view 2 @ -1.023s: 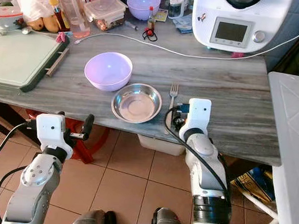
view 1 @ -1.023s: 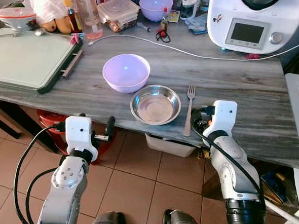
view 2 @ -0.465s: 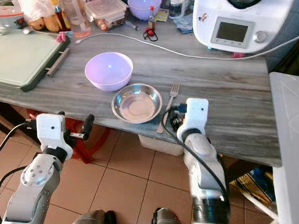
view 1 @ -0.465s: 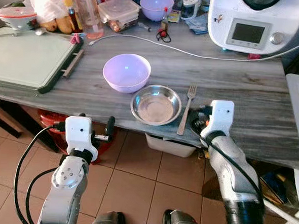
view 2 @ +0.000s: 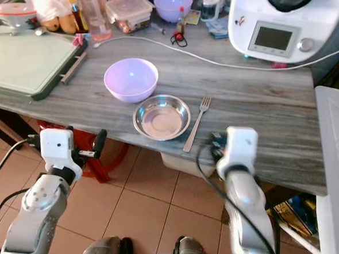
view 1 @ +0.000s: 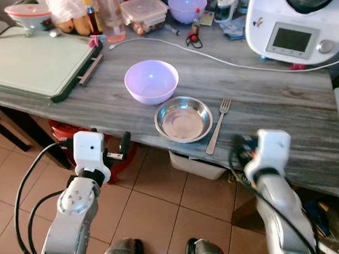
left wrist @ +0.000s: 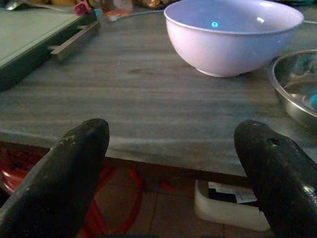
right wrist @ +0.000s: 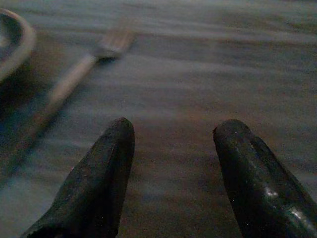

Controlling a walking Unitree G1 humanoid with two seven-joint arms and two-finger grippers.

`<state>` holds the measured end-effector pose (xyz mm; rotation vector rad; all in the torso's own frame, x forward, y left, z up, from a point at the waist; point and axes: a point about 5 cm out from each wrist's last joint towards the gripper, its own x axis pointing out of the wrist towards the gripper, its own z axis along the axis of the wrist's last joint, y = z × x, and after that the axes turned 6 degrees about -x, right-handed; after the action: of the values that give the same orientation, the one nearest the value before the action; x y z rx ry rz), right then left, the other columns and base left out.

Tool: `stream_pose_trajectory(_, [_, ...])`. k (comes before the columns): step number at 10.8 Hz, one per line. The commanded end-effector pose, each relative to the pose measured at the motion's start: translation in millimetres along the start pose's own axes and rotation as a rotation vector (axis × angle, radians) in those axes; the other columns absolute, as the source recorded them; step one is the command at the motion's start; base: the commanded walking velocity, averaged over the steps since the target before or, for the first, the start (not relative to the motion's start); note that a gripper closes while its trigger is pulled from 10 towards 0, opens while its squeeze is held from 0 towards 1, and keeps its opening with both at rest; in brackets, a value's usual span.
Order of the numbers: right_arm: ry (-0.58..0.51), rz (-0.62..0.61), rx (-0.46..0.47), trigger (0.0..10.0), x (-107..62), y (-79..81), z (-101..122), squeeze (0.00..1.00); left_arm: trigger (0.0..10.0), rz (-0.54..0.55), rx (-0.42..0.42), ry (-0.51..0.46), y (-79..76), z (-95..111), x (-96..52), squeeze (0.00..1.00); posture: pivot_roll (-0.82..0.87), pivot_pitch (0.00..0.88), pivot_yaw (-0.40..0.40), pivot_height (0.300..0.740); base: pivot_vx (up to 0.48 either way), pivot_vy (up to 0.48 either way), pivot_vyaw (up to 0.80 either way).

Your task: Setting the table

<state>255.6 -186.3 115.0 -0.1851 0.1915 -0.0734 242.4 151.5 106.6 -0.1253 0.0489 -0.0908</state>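
Table [view 1: 286,94]: grey wood-grain top.
Lilac bowl [view 1: 151,81]: round plastic, empty.
Steel dish [view 1: 183,118]: shallow, shiny, empty, just beside the bowl.
Fork [view 1: 218,125]: metal, right of the dish.
Right gripper [right wrist: 171,148]: fingers apart, empty, low over the table edge.
Left gripper [left wrist: 173,148]: spread wide, empty, just off the table edge.

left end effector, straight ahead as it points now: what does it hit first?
Probably the purple bowl or the tabletop: the left end effector sits a little above the tabletop, just off it. Depth is unclear.
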Motion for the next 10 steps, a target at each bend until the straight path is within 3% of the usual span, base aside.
stream_pose_trajectory(1, [0.01, -0.068, -0.001, 10.0, 1.9, -8.0, -1.5, 0.0, 10.0, 0.001, -0.003, -0.005, 2.5, 1.1, -0.7, 0.0, -0.04, 0.098, 0.069, 0.74, 0.0, 0.0, 0.0])
stream_pose_trajectory(5, [0.01, -0.093, -0.029, 10.0, 39.3, -13.3, 9.4, 0.0, 10.0, -0.017, -0.002, 0.012, 0.9, 1.9, -7.1, 0.0, 0.0, 0.141, 0.087, 0.74, 0.0, 0.0, 0.0])
stream_pose_trajectory(10, [0.028, 0.053, -0.003, 10.0, 68.2, 13.8, 19.8, 0.0, 10.0, -0.013, 0.01, 0.04, 3.2, 3.0, -15.5, 0.0, 0.02, 0.184, 0.093, 0.74, 0.0, 0.0, 0.0])
